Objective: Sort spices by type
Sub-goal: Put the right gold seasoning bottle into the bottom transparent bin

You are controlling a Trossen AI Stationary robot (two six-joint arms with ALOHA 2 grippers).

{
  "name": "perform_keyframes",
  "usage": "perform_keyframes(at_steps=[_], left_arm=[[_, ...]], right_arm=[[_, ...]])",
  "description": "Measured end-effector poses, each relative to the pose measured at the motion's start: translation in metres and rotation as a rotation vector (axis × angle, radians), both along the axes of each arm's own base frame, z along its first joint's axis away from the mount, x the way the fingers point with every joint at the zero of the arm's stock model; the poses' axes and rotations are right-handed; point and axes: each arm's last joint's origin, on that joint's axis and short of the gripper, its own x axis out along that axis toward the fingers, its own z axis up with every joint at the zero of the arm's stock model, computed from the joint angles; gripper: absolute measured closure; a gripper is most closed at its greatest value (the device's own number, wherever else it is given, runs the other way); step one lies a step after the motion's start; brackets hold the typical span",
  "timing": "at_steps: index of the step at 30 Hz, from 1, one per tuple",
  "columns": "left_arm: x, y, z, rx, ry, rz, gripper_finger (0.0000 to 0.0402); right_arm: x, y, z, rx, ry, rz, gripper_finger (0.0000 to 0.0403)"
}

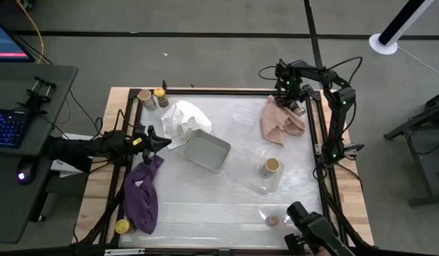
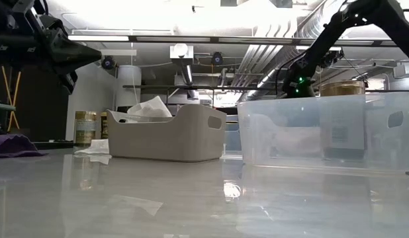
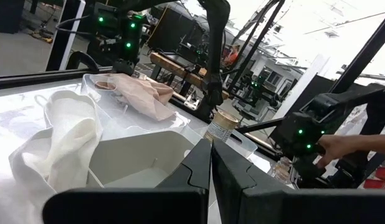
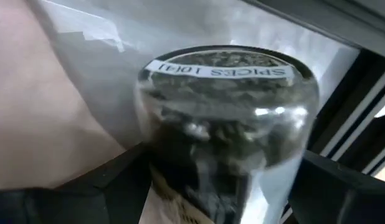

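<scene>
The right end effector [image 1: 296,99], at the counter's far right corner beside the pink cloth [image 1: 280,119], has a dark herb-filled spice jar [image 4: 227,124] between wide-set fingers. The left end effector [image 1: 161,142] waits pinched shut near the grey bin [image 1: 205,151]. The jar should probably be lifted straight, kept level, clear of the cloth.

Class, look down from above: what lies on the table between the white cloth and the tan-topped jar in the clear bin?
In the high view, the grey plastic bin lies between the white cloth and the tan-topped jar.
</scene>
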Motion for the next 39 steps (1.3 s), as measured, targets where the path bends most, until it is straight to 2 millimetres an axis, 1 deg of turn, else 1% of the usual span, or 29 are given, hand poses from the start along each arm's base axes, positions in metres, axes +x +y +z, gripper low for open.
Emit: perform_keyframes(at_steps=[4, 5, 7, 10, 12, 15, 18, 21, 24, 26, 28, 32, 36, 39], left_arm=[[0.000, 0.000, 0.000, 0.000, 0.000, 0.000, 0.0398], [0.000, 0.000, 0.000, 0.000, 0.000, 0.000, 0.0398], [0.000, 0.000, 0.000, 0.000, 0.000, 0.000, 0.0398], [0.000, 0.000, 0.000, 0.000, 0.000, 0.000, 0.0398], [0.000, 0.000, 0.000, 0.000, 0.000, 0.000, 0.0398], [0.000, 0.000, 0.000, 0.000, 0.000, 0.000, 0.0398], [0.000, 0.000, 0.000, 0.000, 0.000, 0.000, 0.0398], [0.000, 0.000, 0.000, 0.000, 0.000, 0.000, 0.0398], [0.000, 0.000, 0.000, 0.000, 0.000, 0.000, 0.0398], [0.000, 0.000, 0.000, 0.000, 0.000, 0.000, 0.0398], [0.000, 0.000, 0.000, 0.000, 0.000, 0.000, 0.0398], [0.000, 0.000, 0.000, 0.000, 0.000, 0.000, 0.0398], [0.000, 0.000, 0.000, 0.000, 0.000, 0.000, 0.0398], [0.000, 0.000, 0.002, -0.001, -0.019, 0.007, 0.0398]], right_arm=[[0.002, 0.000, 0.001, -0.006, -0.012, 0.009, 0.0130], [0.001, 0.001, 0.004, -0.012, -0.010, 0.012, 0.0130], [0.001, 0.002, 0.012, -0.039, -0.016, 0.015, 0.0130], [-0.002, 0.006, 0.033, -0.101, -0.036, 0.015, 0.0130], [-0.004, 0.009, 0.051, -0.160, -0.065, 0.011, 0.0130], [-0.008, 0.019, 0.084, -0.266, -0.132, 0.003, 0.0130], [-0.011, 0.034, 0.122, -0.376, -0.304, -0.043, 0.0130], [-0.006, 0.054, 0.160, -0.494, -0.531, -0.062, 0.0130], [0.007, 0.080, 0.192, -0.584, -0.716, -0.063, 0.0130], [0.020, 0.099, 0.206, -0.614, -0.813, -0.056, 0.0130], [0.036, 0.120, 0.217, -0.628, -0.897, -0.041, 0.0130], [0.074, 0.160, 0.226, -0.637, -1.017, -0.001, 0.0130], [0.108, 0.196, 0.228, -0.618, -1.125, 0.007, 0.0130], [0.127, 0.221, 0.226, -0.588, -1.177, -0.009, 0.0130]])
